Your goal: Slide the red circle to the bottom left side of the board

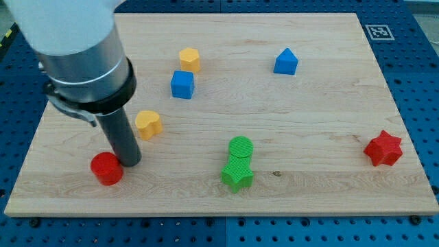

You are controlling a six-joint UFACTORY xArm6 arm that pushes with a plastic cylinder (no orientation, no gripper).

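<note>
The red circle [106, 168] lies near the board's bottom left corner. My tip [130, 163] rests on the board right beside it, touching its right side. The rod rises from there up to the grey arm body at the view's top left. A yellow heart block [147, 123] sits just up and right of my tip.
A yellow hexagon [190, 59] and a blue cube [182, 84] sit at upper middle, a blue triangle block [286, 62] farther right. A green circle [240, 148] touches a green star [237, 175] at bottom middle. A red star [383, 149] lies at the right edge. The wooden board [322, 116] lies on a blue pegboard.
</note>
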